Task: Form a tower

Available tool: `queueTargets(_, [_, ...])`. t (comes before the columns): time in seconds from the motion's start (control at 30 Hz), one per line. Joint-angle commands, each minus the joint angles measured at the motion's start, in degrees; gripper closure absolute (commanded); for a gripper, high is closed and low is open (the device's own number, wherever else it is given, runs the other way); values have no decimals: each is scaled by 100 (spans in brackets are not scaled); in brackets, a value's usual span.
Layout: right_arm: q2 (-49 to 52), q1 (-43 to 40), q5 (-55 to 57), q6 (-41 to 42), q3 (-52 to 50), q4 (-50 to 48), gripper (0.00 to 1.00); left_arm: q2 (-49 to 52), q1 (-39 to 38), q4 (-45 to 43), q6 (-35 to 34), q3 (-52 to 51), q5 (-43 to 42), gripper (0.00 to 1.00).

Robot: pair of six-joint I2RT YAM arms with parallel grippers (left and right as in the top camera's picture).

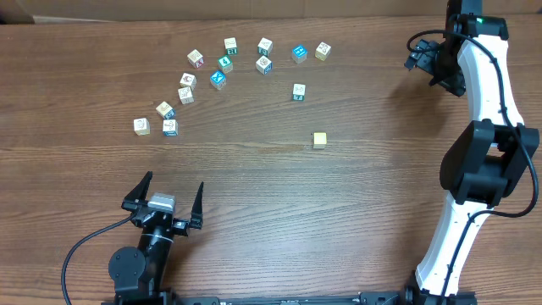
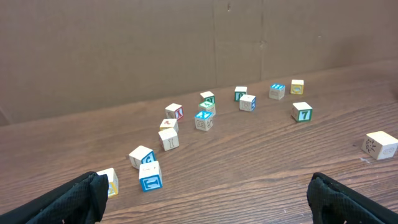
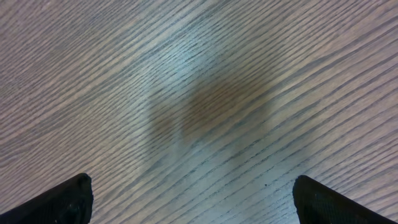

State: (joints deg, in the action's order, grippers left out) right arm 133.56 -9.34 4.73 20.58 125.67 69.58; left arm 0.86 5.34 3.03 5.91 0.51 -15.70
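While our left tool (image 1: 175,180) is raised at the near side of the desk (image 1: 279,220), fingers spread wide and empty, our right tool (image 3: 193,186) hangs likewise spread over bare wood at the far right. We see the picture cubes (image 1: 218,79) scattered singly across the far left, none stacked, and one yellow cube (image 1: 319,140) apart toward the middle.

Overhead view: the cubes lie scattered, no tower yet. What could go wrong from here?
1. The blue cube sits right beside the green cube; the open left gripper may knock one while taking the other.
2. The yellow cube, like the rest, is small; set off-centre, a stack may tip.
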Motion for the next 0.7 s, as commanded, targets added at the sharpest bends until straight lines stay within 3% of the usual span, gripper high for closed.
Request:
queueTargets(0.0, [-105,-4,35,20,68,-31,0,-59,22,-11,-37,-24,-42,0])
queueTargets(0.5, [-105,-4,35,20,68,-31,0,-59,26,-48,192,-24,94,0])
queueTargets(0.67, [-105,-4,35,20,68,-31,0,-59,26,-527,153,-24,-225,0])
